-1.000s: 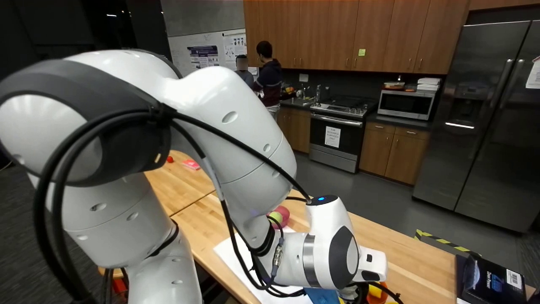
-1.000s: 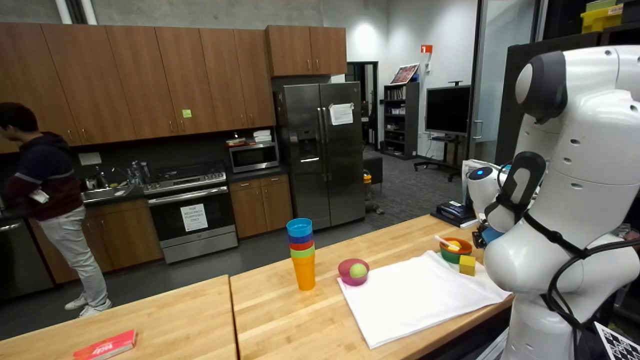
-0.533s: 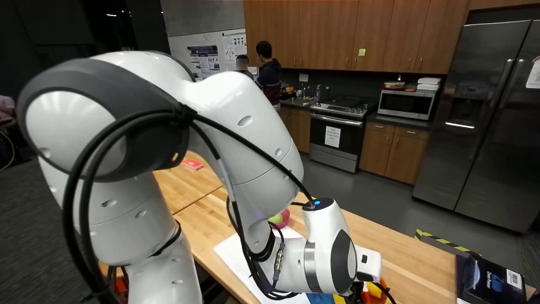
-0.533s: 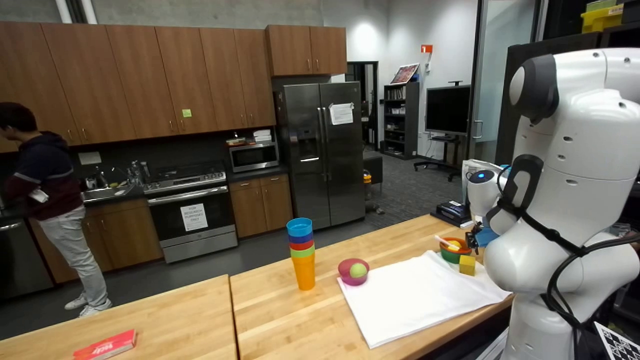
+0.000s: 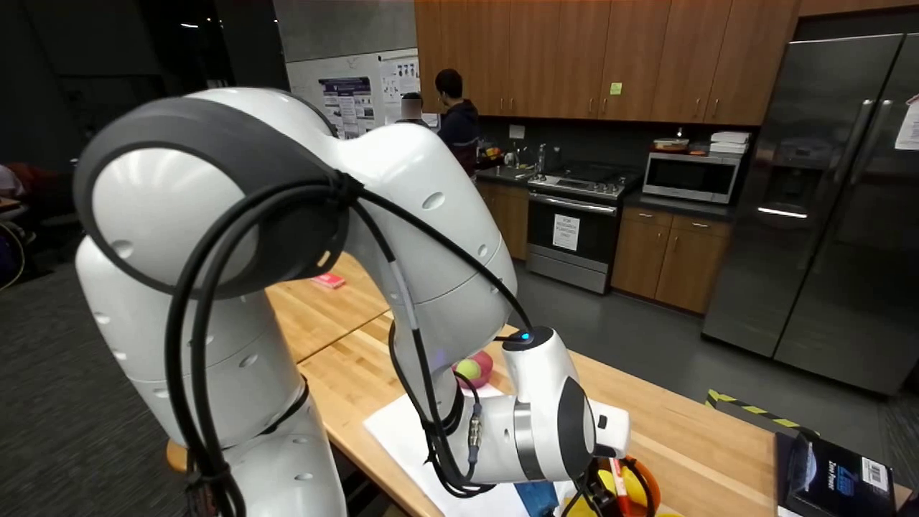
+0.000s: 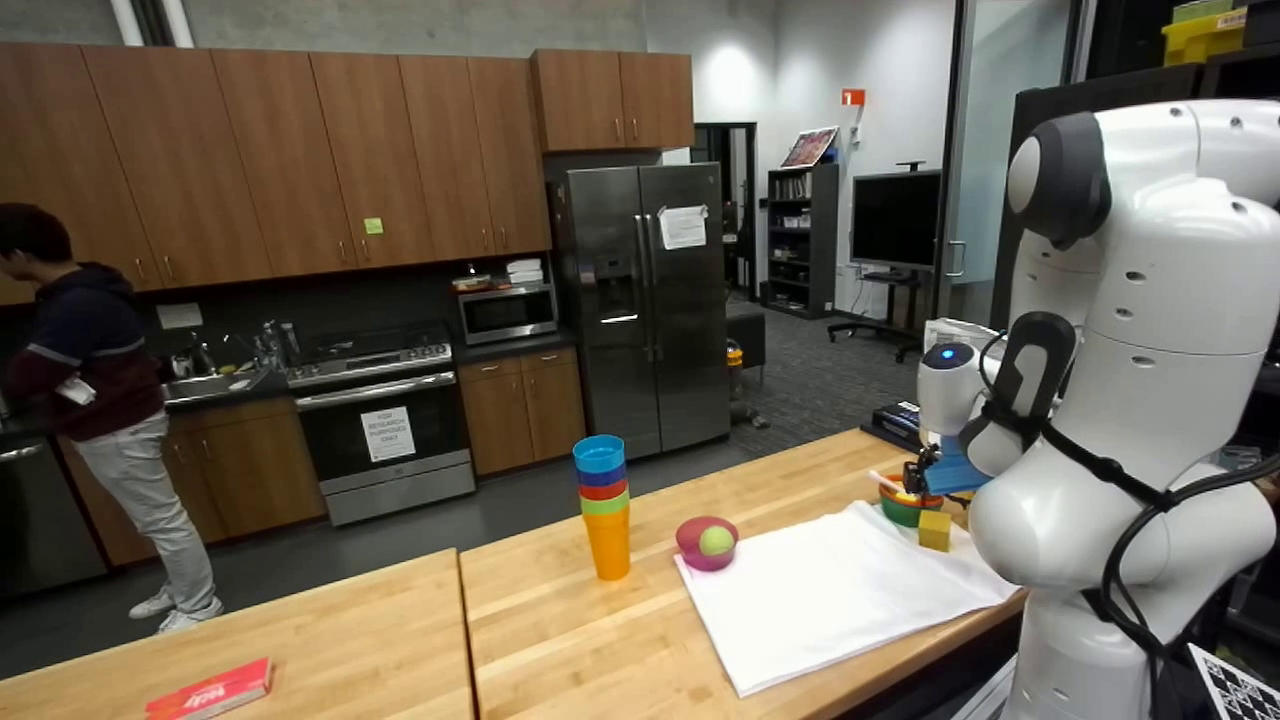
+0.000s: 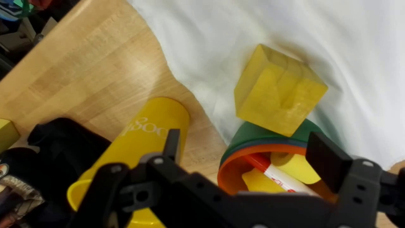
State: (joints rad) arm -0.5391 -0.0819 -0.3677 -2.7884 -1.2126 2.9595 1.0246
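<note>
My gripper (image 7: 248,151) is open and empty, with its fingers spread wide. In the wrist view it frames a stack of nested bowls (image 7: 232,164), orange inside blue and green. A red and white marker (image 7: 280,177) and yellow pieces (image 7: 295,166) lie in the orange bowl; their lower parts are hidden by the gripper. A yellow block (image 7: 278,95) sits beside the bowls on a white cloth (image 7: 215,47). A yellow cup (image 7: 142,136) stands on the wooden table behind the left finger. In an exterior view the gripper (image 6: 915,472) is just above the bowls (image 6: 905,510).
A pink bowl with a green ball (image 6: 716,541) and a stack of coloured cups (image 6: 606,510) stand on the table. A red packet (image 6: 210,690) lies farther off. A black box (image 5: 840,481) is at the table's end. A dark bundle (image 7: 63,152) lies near the yellow cup.
The arm has swung so that the gripper moved over toward the bowls. In an exterior view it now overlaps the bowls, where before it was beside them. The bowls, block and cloth have not moved.
</note>
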